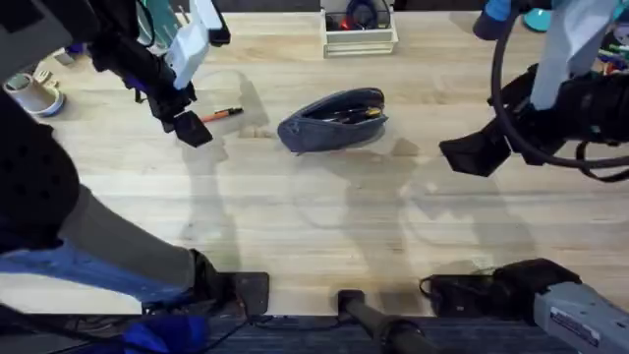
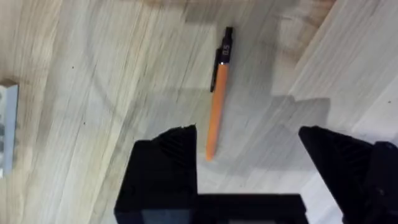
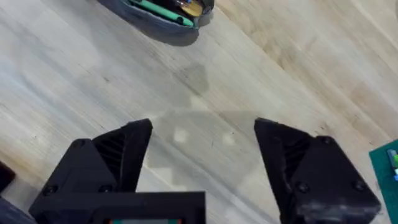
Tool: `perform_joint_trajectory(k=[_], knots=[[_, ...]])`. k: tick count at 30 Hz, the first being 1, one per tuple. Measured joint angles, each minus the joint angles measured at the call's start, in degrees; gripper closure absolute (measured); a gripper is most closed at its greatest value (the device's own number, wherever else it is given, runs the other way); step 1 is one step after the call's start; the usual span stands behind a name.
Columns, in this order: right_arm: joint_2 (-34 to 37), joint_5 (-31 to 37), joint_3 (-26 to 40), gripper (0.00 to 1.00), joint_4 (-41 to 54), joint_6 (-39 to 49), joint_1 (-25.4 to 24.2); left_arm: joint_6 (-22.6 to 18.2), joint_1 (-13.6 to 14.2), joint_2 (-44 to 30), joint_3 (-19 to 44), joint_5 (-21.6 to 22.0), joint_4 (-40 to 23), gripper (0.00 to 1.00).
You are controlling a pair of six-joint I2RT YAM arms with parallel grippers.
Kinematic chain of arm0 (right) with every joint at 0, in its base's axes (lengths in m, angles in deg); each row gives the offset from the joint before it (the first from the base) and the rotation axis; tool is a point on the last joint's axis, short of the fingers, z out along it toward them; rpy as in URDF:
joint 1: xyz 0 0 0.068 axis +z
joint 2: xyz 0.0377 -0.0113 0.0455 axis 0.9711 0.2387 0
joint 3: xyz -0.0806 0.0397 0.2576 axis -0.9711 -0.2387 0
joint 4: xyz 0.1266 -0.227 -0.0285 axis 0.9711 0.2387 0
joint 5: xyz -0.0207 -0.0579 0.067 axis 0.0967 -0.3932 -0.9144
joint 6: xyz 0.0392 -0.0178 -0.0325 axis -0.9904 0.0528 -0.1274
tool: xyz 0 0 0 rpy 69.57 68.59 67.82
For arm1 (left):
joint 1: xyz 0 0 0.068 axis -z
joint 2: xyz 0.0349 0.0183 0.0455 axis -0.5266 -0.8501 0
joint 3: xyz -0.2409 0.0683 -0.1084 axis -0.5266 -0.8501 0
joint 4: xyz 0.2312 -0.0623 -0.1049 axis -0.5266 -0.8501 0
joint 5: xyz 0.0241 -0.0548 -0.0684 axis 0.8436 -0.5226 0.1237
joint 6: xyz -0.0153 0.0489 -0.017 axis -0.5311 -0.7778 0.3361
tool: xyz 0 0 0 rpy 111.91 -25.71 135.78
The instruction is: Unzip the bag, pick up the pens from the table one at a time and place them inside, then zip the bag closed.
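White tray [image 1: 360, 39], paper cup [image 1: 35, 95]

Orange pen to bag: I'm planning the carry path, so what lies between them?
Only bare table lies between the orange pen and the bag, per the overhead view.

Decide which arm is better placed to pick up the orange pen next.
Left. Its open gripper hovers right over the orange pen on the table; the right gripper sits beyond the bag.
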Motion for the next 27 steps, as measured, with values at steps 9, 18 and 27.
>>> perform_joint_trajectory(k=[9,18,27], knots=[[0.0,0.0,0.0,0.005,0.0,0.0,0.0,-3.1,0.0,-3.6,0.0,0.4,4.3,0.007],[0.0,0.0,0.0,0.004,0.0,0.0,0.0,-3.5,0.0,-5.9,0.0,0.4,4.7,0.008],[0.0,0.0,0.0,0.003,0.0,0.0,0.0,-3.5,-0.1,-7.5,0.3,0.6,5.1,0.008]])
